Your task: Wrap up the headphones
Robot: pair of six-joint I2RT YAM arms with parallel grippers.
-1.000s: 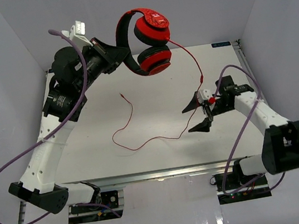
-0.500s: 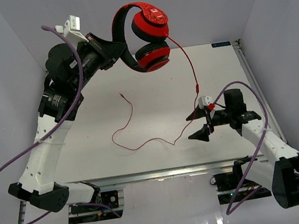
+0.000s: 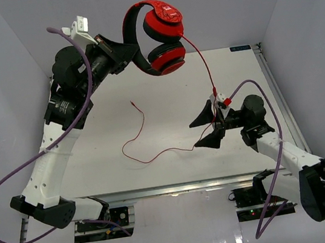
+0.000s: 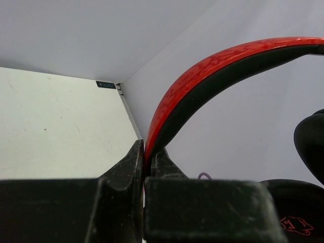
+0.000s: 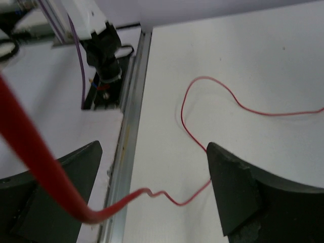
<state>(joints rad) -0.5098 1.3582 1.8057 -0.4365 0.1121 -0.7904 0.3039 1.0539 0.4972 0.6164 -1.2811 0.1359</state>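
My left claw (image 3: 132,55) is clamped on the headband (image 4: 202,76), holding the headphones (image 3: 163,36) aloft over the far side of the counter (image 3: 106,114). My right claw (image 3: 205,130) gapes wide, with the red cord (image 5: 45,167) hanging down between its fingers (image 5: 238,192).

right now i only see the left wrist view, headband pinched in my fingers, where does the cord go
observer: in the top view the cord drops from the headphones to the right gripper.
operator: is that gripper shut on it
observer: no, it is open; in the right wrist view the cord passes between its fingers.
operator: and the rest
observer: it lies in loose loops on the table, its free end nearer the left arm.
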